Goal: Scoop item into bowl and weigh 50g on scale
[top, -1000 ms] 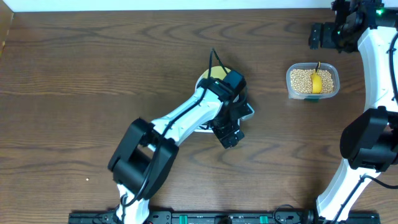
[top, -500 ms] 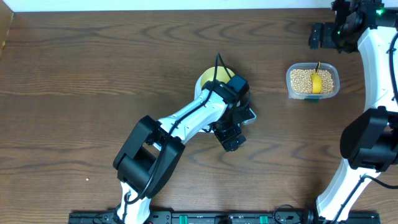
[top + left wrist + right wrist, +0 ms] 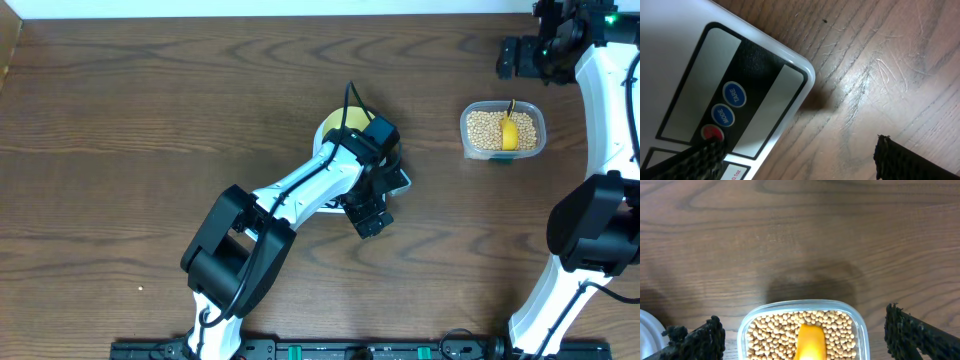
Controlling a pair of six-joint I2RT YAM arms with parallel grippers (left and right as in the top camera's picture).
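The white scale point(image 3: 695, 55) fills the left part of the left wrist view, with two blue buttons and a red one on its front. In the overhead view only its corner point(image 3: 402, 180) shows under my left arm. The pale yellow bowl point(image 3: 334, 126) is partly hidden behind that arm. My left gripper point(image 3: 368, 208) is open at the scale's front, and its left finger overlaps the red button point(image 3: 797, 162). The beans point(image 3: 483, 128) fill a clear tub point(image 3: 465, 131) with a yellow scoop point(image 3: 509, 133) in them. My right gripper point(image 3: 510, 57) is open and empty behind the tub point(image 3: 802, 335).
The right wrist view shows the tub's rim point(image 3: 742, 330), the beans point(image 3: 770, 330) and the scoop point(image 3: 810, 342) between its fingers. Brown wooden table point(image 3: 150, 120) lies all round. The right arm runs down the right edge.
My left gripper has shifted a little right and then slightly back at the scale's front. The right arm, tub and scoop have not moved.
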